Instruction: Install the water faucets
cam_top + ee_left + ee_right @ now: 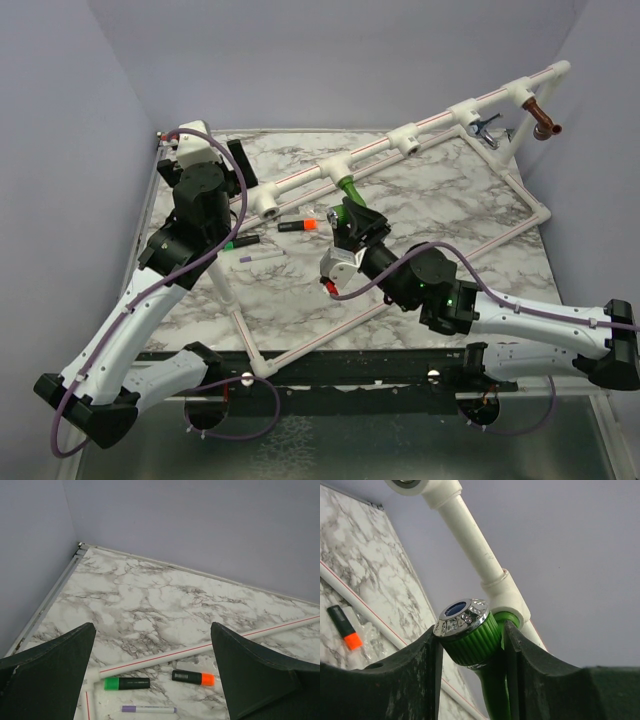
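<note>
Pressure from the right fingers (395, 680) is clamping the green faucet (470, 642) by its ribbed knob, with one finger bearing on each side. The knob's chrome cap with a blue centre is showing just above the fingertips. Just beyond the fingers, the faucet's far end is sitting against the mouth of a white tee fitting (512, 597) on the raised pipe (470, 535). How far it is seated cannot be told. Below the knob, the green body is running down between the two fingers.

The left fingers (50, 675) are standing wide apart, gripping nothing and hovering above the marble table (150, 605). Between them, a green-capped marker (126, 683) and an orange-capped marker (194, 678) are lying end to end. A purple-capped pen (148, 709) is lying nearer the wrist. A thin red-lined pipe (200, 649) is crossing just beyond the markers.

The chrome faucet (487, 124) and the copper-brown faucet (545, 122) are sitting at fittings on the far right of the frame. Both are well apart from either pair of fingers.
</note>
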Motion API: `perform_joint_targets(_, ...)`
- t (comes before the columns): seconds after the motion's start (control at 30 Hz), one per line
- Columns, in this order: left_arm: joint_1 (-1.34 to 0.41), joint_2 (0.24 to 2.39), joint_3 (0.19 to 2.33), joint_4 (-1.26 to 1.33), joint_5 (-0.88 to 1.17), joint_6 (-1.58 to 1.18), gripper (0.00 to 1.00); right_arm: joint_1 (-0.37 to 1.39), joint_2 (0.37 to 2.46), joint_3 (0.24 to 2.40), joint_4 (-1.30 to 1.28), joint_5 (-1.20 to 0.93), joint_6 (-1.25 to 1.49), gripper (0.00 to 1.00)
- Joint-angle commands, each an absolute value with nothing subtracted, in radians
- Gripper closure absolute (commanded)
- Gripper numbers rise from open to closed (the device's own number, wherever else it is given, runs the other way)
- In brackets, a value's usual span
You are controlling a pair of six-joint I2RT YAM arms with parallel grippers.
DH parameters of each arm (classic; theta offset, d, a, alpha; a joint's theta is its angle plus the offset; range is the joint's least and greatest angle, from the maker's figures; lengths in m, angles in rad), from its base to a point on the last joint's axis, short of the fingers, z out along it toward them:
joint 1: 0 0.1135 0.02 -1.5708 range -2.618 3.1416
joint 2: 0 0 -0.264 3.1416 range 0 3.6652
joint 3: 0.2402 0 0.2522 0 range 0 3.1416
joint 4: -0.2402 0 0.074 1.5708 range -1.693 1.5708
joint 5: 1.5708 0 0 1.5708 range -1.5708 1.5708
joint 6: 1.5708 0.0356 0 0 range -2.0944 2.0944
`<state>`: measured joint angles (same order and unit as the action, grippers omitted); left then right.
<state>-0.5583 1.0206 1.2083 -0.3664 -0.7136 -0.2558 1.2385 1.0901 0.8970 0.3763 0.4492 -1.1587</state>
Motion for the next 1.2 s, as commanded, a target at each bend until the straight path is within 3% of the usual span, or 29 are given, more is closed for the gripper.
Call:
perform_joint_targets(0.0, -0.591, 1.044, 1.09, -0.701, -0.588, -0.217, 0.01, 1.229, 1.053, 0.972, 0.743, 0.588, -0.669, 0.99)
perform_joint_targets(0.53, -0.591, 1.01, 1.072, -0.688, -0.597, -0.216, 0.01, 1.218, 0.969, 0.924, 0.844, 0.691, -0.44, 0.99)
perform_joint_targets(0.87, -0.591, 1.0, 1.066, -0.688, -0.598, -0.218, 0.01, 1.217, 0.992, 0.952, 0.651, 0.631, -0.509, 0.99)
perform_joint_targets(1.0, -0.591, 1.007, 1.07, -0.69, -0.595, -0.22, 0.01, 1.217, 0.978, 0.957, 0.558, 0.604, -0.534, 0.83)
perform_joint_targets(1.17, -0.591, 1.022, 1.085, -0.695, -0.596, -0.221, 0.01, 1.217, 0.966, 1.001, 0.399, 0.566, -0.567, 0.47)
